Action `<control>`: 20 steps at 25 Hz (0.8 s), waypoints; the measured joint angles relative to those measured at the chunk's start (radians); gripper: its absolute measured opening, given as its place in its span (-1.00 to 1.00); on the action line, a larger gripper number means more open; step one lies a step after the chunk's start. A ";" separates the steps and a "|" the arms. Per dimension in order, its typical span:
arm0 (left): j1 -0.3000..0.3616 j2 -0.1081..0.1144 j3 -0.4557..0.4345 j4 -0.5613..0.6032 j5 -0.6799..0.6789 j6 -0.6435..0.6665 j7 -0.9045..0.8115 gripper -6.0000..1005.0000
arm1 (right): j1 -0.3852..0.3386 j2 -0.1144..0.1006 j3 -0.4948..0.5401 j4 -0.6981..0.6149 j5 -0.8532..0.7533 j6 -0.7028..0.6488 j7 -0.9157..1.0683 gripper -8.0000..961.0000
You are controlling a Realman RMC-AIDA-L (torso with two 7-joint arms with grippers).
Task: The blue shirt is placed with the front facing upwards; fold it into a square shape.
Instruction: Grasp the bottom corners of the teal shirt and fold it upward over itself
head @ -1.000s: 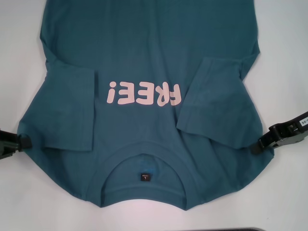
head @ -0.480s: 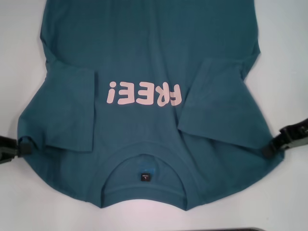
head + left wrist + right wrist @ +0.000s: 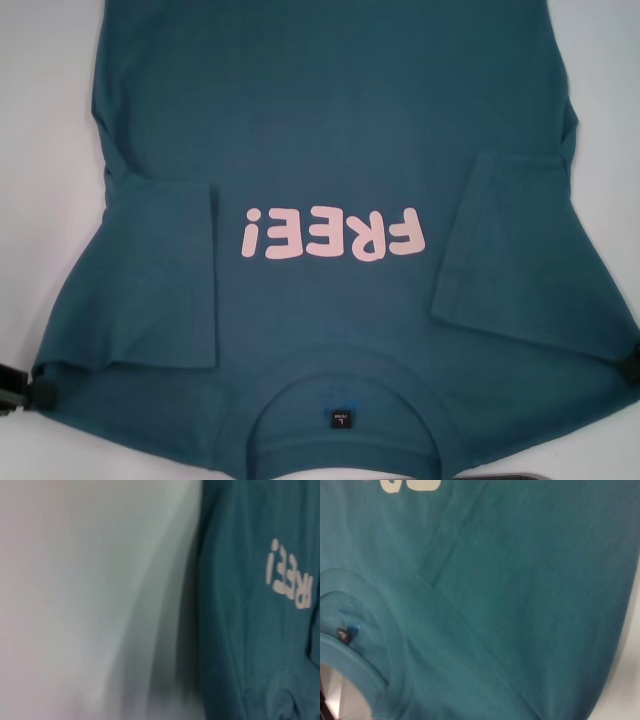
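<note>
A white bench (image 3: 50, 120) carries everything and shows bare at both sides in the head view. At the near edge of that view lies a thin dark strip (image 3: 530, 475); what it is cannot be told.

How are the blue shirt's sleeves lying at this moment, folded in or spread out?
Folded in. Both sleeves of the blue shirt lie flat over its front, either side of the FREE! print; the body is otherwise unfolded.
</note>
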State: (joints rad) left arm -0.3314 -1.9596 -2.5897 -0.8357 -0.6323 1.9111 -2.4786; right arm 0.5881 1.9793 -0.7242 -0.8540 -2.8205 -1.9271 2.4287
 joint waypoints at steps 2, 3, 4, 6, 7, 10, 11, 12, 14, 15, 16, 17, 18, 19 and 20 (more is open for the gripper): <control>0.002 -0.001 -0.001 -0.001 0.018 0.002 0.000 -0.92 | -0.007 0.001 -0.002 -0.002 -0.004 -0.004 0.001 -0.90; 0.003 -0.002 -0.002 0.000 0.028 0.003 0.001 -0.92 | -0.009 0.001 -0.003 -0.002 -0.004 -0.005 0.002 -0.90; 0.004 -0.003 -0.001 -0.001 0.036 0.006 0.003 -0.92 | -0.011 0.001 -0.004 -0.002 -0.004 -0.005 0.003 -0.90; 0.004 -0.004 0.000 -0.001 0.037 0.012 0.009 -0.92 | -0.012 0.001 -0.001 -0.002 -0.004 -0.006 0.002 -0.90; 0.003 -0.005 -0.001 -0.001 0.036 0.020 0.016 -0.92 | -0.012 0.001 0.001 -0.002 0.000 -0.008 0.000 -0.90; -0.010 -0.009 -0.012 -0.005 0.013 0.050 0.045 -0.92 | -0.003 0.001 0.010 -0.003 0.038 -0.012 -0.009 -0.90; -0.020 -0.010 -0.016 -0.007 -0.004 0.058 0.050 -0.92 | 0.001 0.000 0.012 -0.003 0.065 -0.012 -0.011 -0.90; -0.032 -0.010 -0.019 -0.009 -0.029 0.068 0.051 -0.92 | 0.004 -0.002 0.014 -0.003 0.095 -0.012 -0.011 -0.90; -0.057 -0.010 -0.025 -0.010 -0.071 0.079 0.043 -0.92 | 0.014 -0.008 0.023 -0.004 0.162 -0.007 -0.010 -0.90; -0.074 -0.010 -0.030 -0.010 -0.093 0.081 0.032 -0.92 | 0.019 -0.010 0.029 -0.006 0.189 -0.001 -0.009 -0.90; -0.096 -0.009 -0.038 -0.010 -0.111 0.079 0.018 -0.92 | 0.025 -0.012 0.039 -0.014 0.219 0.008 -0.007 -0.90; -0.116 -0.009 -0.047 -0.010 -0.121 0.072 0.004 -0.92 | 0.030 -0.014 0.049 -0.021 0.236 0.017 -0.005 -0.90; -0.139 -0.010 -0.059 -0.010 -0.131 0.064 -0.010 -0.92 | 0.041 -0.016 0.071 -0.038 0.261 0.039 0.000 -0.90; -0.167 -0.010 -0.075 -0.010 -0.138 0.050 -0.023 -0.92 | 0.041 -0.016 0.071 -0.038 0.261 0.039 0.000 -0.90; -0.188 -0.010 -0.087 -0.007 -0.142 0.034 -0.035 -0.92 | 0.049 -0.019 0.085 -0.047 0.269 0.054 0.004 -0.90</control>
State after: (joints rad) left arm -0.5198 -1.9696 -2.6768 -0.8430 -0.7738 1.9447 -2.5136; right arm 0.6375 1.9606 -0.6392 -0.9006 -2.5518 -1.8732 2.4327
